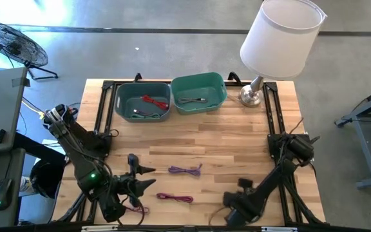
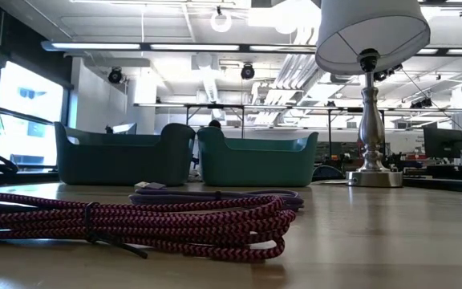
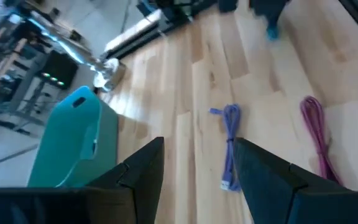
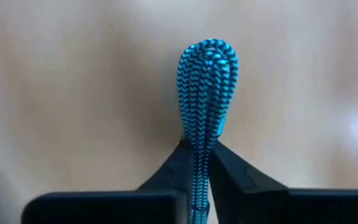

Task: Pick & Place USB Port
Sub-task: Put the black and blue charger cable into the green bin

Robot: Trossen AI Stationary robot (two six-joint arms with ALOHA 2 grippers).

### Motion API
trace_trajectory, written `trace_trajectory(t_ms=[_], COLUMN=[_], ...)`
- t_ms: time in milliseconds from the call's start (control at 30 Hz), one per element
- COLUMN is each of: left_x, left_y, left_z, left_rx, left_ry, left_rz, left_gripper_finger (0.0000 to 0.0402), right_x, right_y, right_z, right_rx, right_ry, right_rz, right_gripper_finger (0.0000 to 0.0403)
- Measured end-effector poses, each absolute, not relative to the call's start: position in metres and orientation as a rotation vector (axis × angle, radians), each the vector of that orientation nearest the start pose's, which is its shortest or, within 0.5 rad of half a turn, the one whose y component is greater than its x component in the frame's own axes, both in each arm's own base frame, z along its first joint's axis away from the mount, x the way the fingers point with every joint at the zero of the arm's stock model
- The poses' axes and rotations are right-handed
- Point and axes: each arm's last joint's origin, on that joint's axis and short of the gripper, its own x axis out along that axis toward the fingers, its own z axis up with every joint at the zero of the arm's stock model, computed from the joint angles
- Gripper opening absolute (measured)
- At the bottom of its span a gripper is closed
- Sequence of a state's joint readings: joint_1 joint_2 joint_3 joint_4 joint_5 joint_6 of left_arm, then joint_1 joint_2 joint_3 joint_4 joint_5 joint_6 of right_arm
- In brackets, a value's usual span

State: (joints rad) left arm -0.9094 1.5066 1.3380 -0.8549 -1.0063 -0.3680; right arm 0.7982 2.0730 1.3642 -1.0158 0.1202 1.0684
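Note:
A blue-and-black braided cable bundle (image 4: 206,81) shows in the right wrist view, between the fingers of my right gripper (image 4: 197,148), which is shut on it near the table's near edge (image 1: 232,211). My left gripper (image 1: 152,177) is open at the near left and points toward the table's right. A purple cable (image 1: 185,170) lies flat just beyond its fingertips (image 3: 230,140). A magenta cable (image 1: 174,198) lies nearer the near edge (image 2: 135,225). At the far edge stand a grey-teal bin (image 1: 142,102) with a red cable and a green bin (image 1: 198,95) with one cable. My right gripper pinches the folded blue cable bundle between its two fingers (image 4: 229,168), several strands together. The fingers lie along the strands, and the looped end (image 4: 207,50) sticks out past the fingertips over the wooden top. I cannot tell whether the bundle is lifted clear.
A lamp with a white shade (image 1: 279,38) and metal base (image 1: 251,96) stands at the far right corner beside the green bin. Dark frame rails (image 1: 105,106) run along the table's left and right sides. Bare wood lies between the bins and the cables.

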Motion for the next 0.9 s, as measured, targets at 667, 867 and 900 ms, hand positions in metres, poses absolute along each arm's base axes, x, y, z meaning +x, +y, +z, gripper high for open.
trace_trajectory(t_ms=[667, 867, 900], left_x=[0.172, 0.164, 0.165], left_y=[-0.21, -0.188, -0.186], left_z=[0.367, 0.377, 0.377], left_rx=[0.879, 0.874, 0.879], left_ry=[0.37, 0.382, 0.389], left_rz=[0.334, 0.371, 0.378], left_gripper_finger=[0.0185, 0.0185, 0.0185], right_x=[0.278, 0.283, 0.285], right_y=[0.13, 0.054, 0.042], right_z=[0.253, 0.309, 0.316], right_rx=[-0.33, -0.308, -0.292], right_ry=[1.085, 0.946, 0.919], right_rz=[-0.561, -0.595, -0.584], right_gripper_finger=[0.0009, 0.0009, 0.0009])
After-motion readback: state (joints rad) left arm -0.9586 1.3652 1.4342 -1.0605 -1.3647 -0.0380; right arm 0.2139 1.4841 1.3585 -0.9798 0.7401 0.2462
